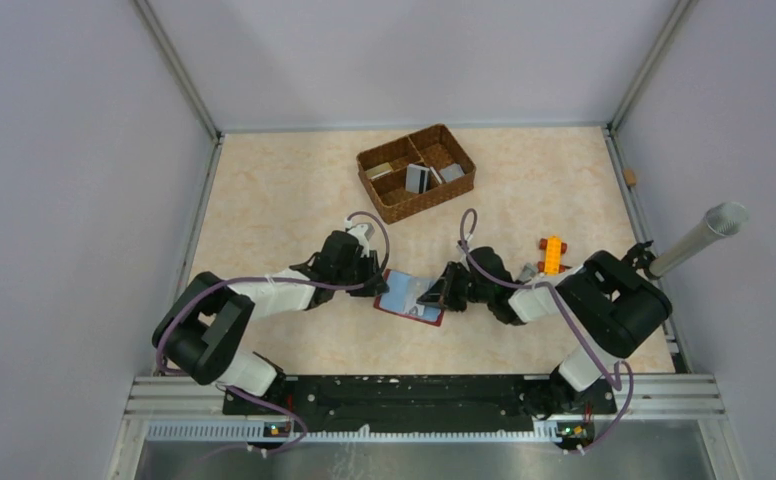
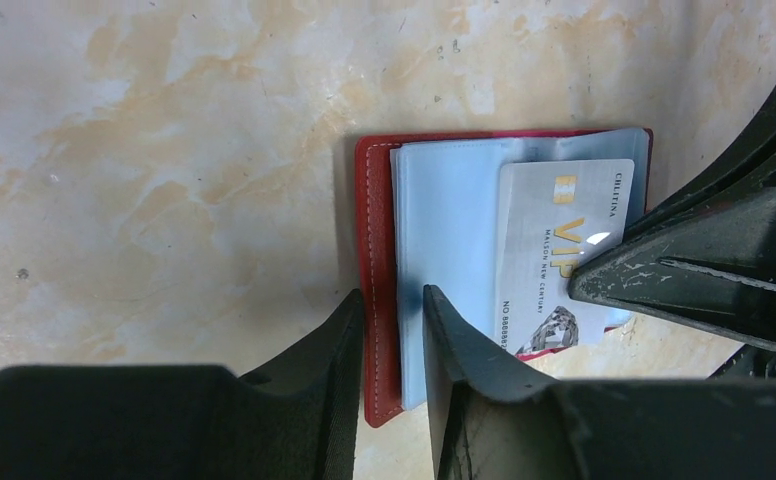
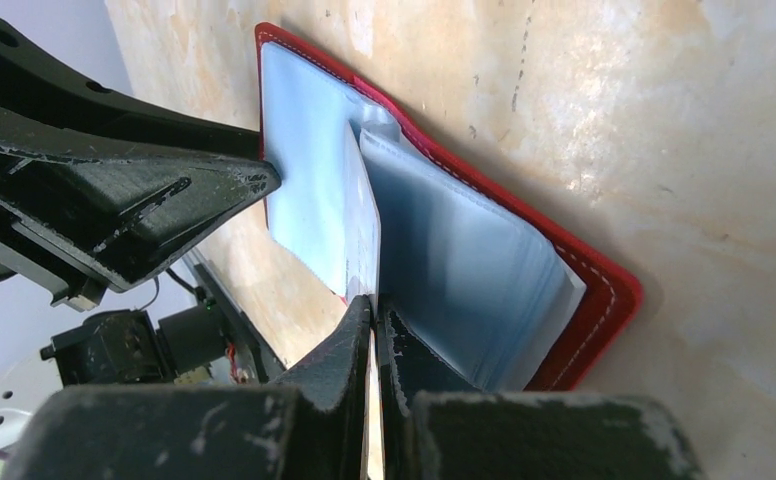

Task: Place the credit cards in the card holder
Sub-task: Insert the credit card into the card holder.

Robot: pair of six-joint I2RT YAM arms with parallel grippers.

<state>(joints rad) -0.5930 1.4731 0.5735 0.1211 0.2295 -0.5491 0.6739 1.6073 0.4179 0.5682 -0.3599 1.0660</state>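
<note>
so the right gripper (image 3: 374, 310) is clamped tight on the VIP card (image 2: 554, 230), pinching it by one long edge. The card is lying over the clear pockets (image 2: 444, 220) of the open red card holder (image 2: 374, 200), which sits flat on the table between the two arms. The gripped edge of the card stays over the pockets. Honestly can't tell if the leading edge is actually inside a sleeve or just wedged between two leaves near the spine.

The left gripper (image 2: 392, 300) has its fingers only a crack apart, straddling the edge of the red cover and the first pocket. It looks like it's pinning the holder down rather than pinching anything.

What I'd worry about:
- the card goes between the leaves instead of into a pocket mouth, so it looks seated but just falls out later
- the holder is only held at one edge, so a hard push could skate or spin it on the smooth tabletop
- the plastic leaves are floppy and could buckle ahead of the card
- the two grippers are really close together, so pushing further in risks bumping fingers

Also the rest of the cards (image 1: 419, 178) are in the wicker basket (image 1: 404, 208) at the far side, so there's plenty left to do
</note>
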